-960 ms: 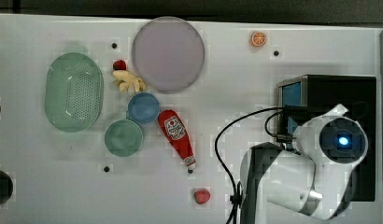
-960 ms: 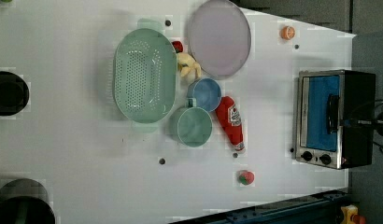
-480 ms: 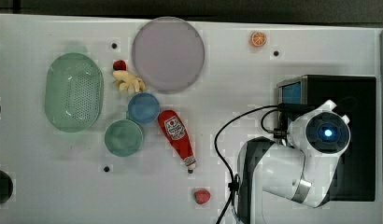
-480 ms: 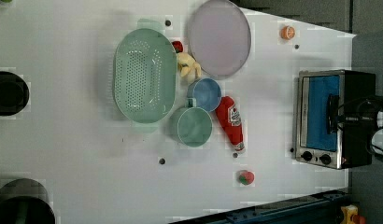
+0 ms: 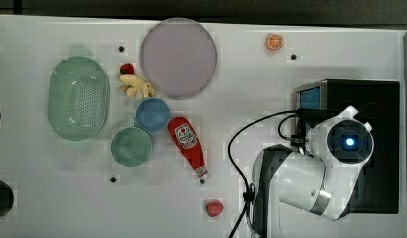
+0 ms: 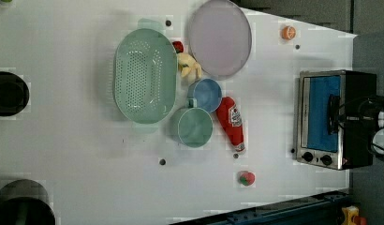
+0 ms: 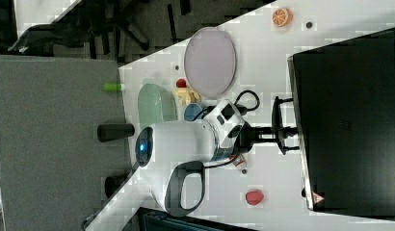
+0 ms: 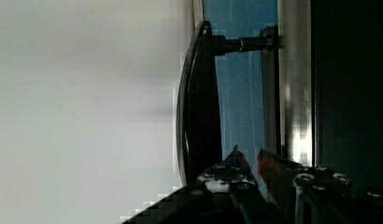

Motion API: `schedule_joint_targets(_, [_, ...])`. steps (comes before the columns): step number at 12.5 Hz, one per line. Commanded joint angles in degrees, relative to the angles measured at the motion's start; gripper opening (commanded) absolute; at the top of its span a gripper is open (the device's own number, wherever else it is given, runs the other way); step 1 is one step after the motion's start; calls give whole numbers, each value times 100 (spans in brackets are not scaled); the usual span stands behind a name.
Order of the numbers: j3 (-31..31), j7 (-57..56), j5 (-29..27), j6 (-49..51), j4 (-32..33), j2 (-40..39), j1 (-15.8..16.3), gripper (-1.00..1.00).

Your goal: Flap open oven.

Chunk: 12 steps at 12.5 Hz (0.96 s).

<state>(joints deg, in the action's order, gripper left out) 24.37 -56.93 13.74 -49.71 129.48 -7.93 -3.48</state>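
The oven (image 6: 328, 119) stands at the left view's right table edge, door shut; the gripper (image 7: 282, 131) sits at its dark handle (image 8: 199, 102), fingers nearly closed; a grasp is unclear

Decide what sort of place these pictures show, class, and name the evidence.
Probably a robot lab's mock kitchen tabletop: a white table with small dark holes carries a toaster oven, a green colander, a ketchup bottle and toy fruit, with a robot arm mounted at its edge.
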Motion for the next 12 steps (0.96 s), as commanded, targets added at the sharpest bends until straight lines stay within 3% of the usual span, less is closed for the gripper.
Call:
schedule_joint_targets(1, [-299, -68, 21, -30, 143, -30, 189, -65])
schedule_joint_targets(3, [-472, 320, 257, -35, 258, -47, 278, -65])
schedule_joint_targets(8, [-907, 2566, 1667, 39, 392, -247, 520, -65])
schedule_joint_targets(12, [-1214, 3734, 2549, 58, 361, -753, 737, -65])
